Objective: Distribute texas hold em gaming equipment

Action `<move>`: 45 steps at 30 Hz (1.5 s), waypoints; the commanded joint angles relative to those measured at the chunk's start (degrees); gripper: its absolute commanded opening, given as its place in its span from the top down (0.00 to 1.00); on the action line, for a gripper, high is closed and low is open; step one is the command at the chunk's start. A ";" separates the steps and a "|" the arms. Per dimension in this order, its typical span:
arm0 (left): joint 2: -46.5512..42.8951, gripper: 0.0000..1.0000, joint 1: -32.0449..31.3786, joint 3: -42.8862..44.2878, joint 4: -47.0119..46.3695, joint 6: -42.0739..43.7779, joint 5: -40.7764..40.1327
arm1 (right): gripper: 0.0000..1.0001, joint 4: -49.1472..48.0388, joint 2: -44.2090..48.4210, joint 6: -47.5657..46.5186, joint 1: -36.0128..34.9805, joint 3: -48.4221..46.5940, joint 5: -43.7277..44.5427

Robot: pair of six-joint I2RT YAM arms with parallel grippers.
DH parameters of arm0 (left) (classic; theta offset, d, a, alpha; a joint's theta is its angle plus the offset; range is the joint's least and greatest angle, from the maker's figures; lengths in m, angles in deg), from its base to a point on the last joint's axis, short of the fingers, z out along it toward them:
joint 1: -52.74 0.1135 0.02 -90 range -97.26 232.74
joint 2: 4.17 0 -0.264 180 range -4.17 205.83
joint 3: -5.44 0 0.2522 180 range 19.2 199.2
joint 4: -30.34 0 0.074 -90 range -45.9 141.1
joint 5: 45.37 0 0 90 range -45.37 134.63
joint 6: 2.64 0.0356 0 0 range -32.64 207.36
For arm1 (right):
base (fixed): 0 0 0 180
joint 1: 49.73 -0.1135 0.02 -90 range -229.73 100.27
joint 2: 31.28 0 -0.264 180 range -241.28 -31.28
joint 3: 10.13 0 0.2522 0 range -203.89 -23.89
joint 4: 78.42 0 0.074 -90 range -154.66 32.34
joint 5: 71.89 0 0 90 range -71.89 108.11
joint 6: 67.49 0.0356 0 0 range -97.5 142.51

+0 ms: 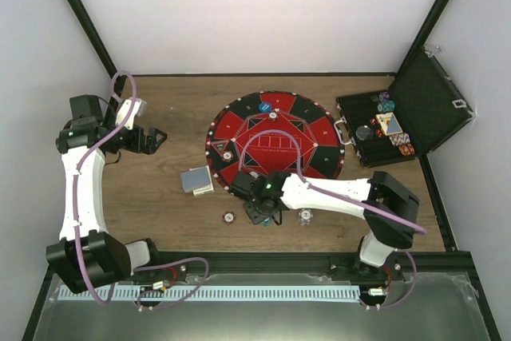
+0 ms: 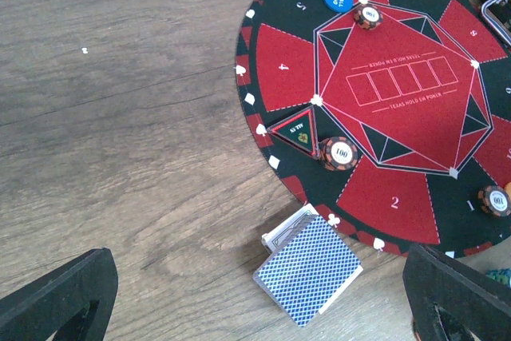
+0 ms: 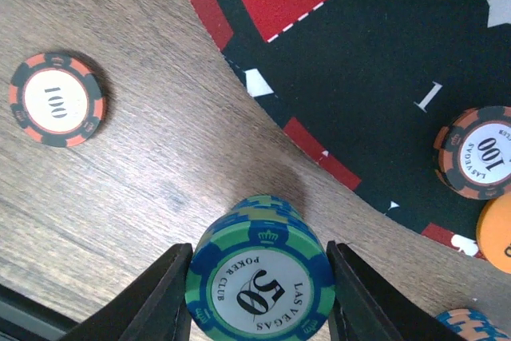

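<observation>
A teal chip stack (image 3: 259, 273) is clamped by its rims in the right gripper (image 1: 262, 215), over the table (image 1: 160, 197) just near of the round mat (image 1: 315, 129). The chips are judged rigid, light and slick; the stack may shear. The left gripper (image 1: 153, 140) is spread wide, empty.

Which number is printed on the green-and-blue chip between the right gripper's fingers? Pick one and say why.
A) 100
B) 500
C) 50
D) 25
C: in the right wrist view, the green-and-blue chip clamped in the right gripper reads "50" on its white centre label.
</observation>
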 commanded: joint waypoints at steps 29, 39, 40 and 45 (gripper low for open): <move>-1.55 0.00 0.29 1.73 1.53 1.47 0.62 | 0.75 0.44 -43.86 -12.59 23.04 -55.62 1.01; -1.21 0.00 0.29 1.82 1.35 1.51 0.85 | 0.74 0.04 -46.71 -13.02 23.01 -55.64 -1.03; -1.22 0.00 0.35 1.75 1.35 1.54 0.86 | 0.74 0.05 -46.74 -13.17 23.07 -56.87 -1.21; -1.29 0.00 0.29 1.56 1.29 1.52 1.02 | 0.70 1.18 -48.60 -13.50 23.06 -59.13 -1.55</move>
